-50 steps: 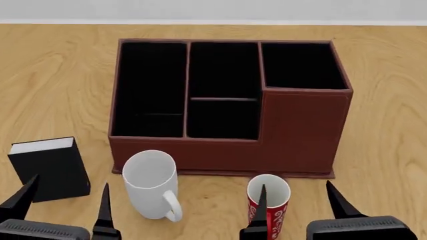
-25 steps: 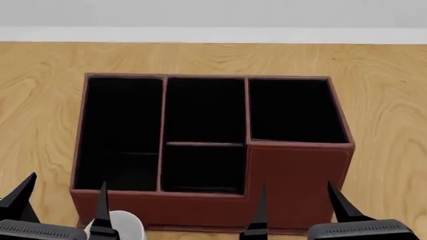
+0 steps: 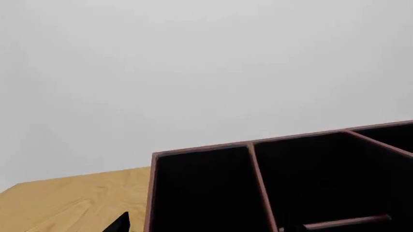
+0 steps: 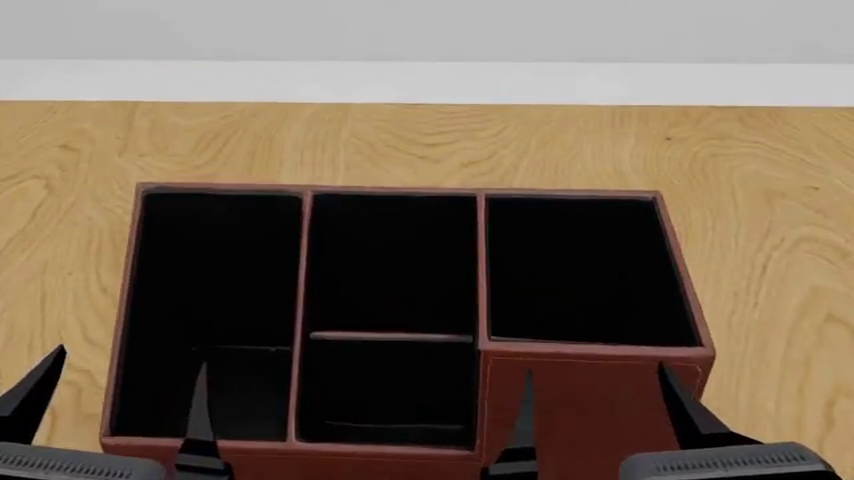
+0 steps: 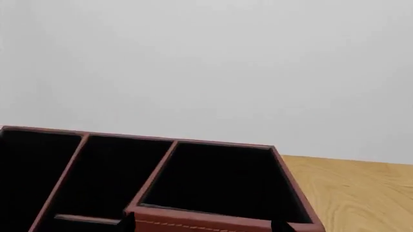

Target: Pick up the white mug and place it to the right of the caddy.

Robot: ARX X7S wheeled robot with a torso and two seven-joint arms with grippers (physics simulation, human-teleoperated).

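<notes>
1. The task stands at its first step: the white mug is in none of the three current views, so its place cannot be told and no grasp has begun.
2. The left gripper and right gripper both stand wide open and empty at the head view's lower edge.
3. The caddy fills the head view on the wooden table.
4. The next move likely calls for bringing the mug into view.
5. The caddy's tall right section could hamper the placing reach.

Head view looking down, wrist views low, level, all sharing the caddy.
</notes>
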